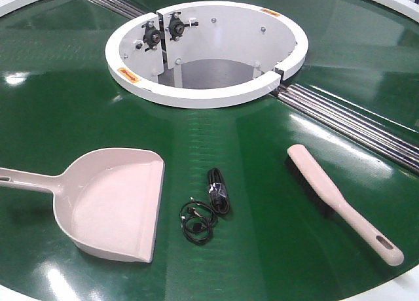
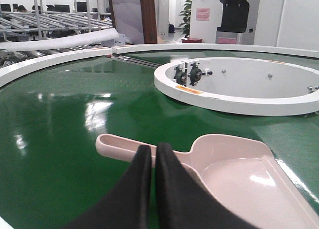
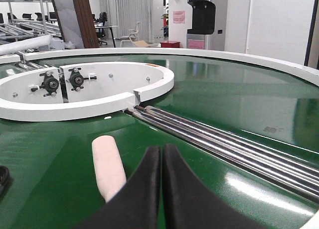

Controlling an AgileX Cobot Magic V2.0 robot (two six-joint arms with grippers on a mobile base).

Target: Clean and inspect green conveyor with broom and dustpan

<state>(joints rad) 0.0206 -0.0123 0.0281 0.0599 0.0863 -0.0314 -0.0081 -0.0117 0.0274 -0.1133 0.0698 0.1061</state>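
The green conveyor (image 1: pixel 216 137) fills the front view. The beige dustpan (image 1: pixel 114 203) lies on it at the left, handle pointing left. At the right lies the broom (image 1: pixel 340 203), bristles on its left edge, handle toward the near right. Neither gripper shows in the front view. In the left wrist view my left gripper (image 2: pixel 153 150) is shut with nothing in it, its tips just in front of the dustpan (image 2: pixel 239 174) handle. In the right wrist view my right gripper (image 3: pixel 162 150) is shut and empty, just right of the broom (image 3: pixel 108 167).
A black coiled cable (image 1: pixel 208 206) lies on the belt between dustpan and broom. The white ring hub (image 1: pixel 206 49) stands at the middle. Silver rollers (image 1: pixel 353 121) run from the hub to the right. The white outer rim (image 3: pixel 249 59) bounds the belt.
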